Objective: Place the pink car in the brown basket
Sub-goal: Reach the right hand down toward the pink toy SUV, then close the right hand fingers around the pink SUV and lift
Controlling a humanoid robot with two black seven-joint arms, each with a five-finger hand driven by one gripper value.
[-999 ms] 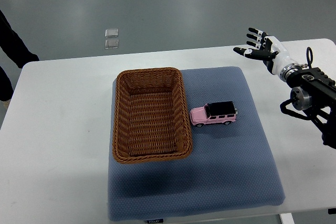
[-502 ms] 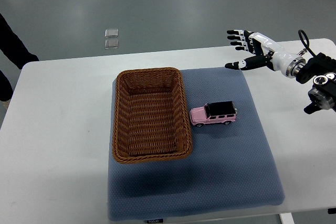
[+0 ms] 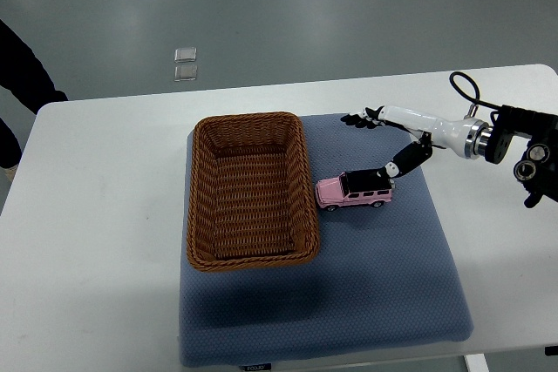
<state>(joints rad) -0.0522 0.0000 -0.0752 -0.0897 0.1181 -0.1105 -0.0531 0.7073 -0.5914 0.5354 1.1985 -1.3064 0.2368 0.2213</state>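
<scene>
A pink toy car (image 3: 353, 190) with a black roof lies on the blue mat (image 3: 375, 285), just right of the brown wicker basket (image 3: 249, 189). The basket is empty. My right hand (image 3: 379, 141) reaches in from the right edge and hovers just above and behind the car. Its fingers (image 3: 359, 118) are spread open and its thumb (image 3: 403, 161) points down toward the car's rear roof. It holds nothing. The left arm is out of view.
The mat lies on a white table (image 3: 96, 215). A person's dark sleeve (image 3: 22, 71) shows at the far left edge. Two small clear squares (image 3: 185, 63) lie on the grey floor beyond the table.
My right hand has moved left and down from above the table's back right corner to just over the car. The car and basket have not moved.
</scene>
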